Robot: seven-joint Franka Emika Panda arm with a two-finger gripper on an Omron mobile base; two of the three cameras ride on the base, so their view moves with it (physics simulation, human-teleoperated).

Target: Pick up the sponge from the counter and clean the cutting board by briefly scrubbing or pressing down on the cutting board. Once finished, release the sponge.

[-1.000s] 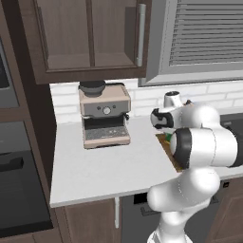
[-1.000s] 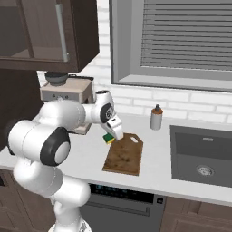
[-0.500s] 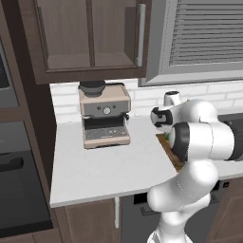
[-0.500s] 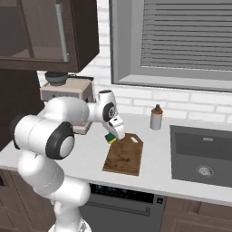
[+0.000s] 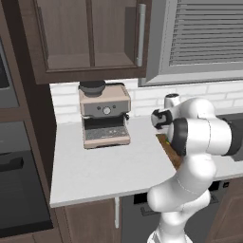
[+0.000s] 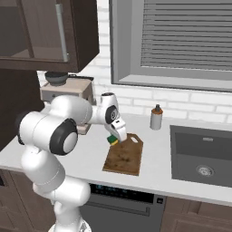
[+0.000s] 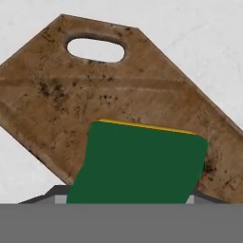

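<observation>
One broad light counter carries everything, with a sink sunk into it at the right end of the right base view and an espresso machine standing against the tiled wall. Next in size, the brown cutting board lies flat on the counter in front of the arm, its handle slot toward the wall. A small bottle stands near the wall, apart from the board. Smallest, the green and yellow sponge sits in the gripper, fingers closed on it, over the board's handle end; in the hand view its green face covers the board's middle.
</observation>
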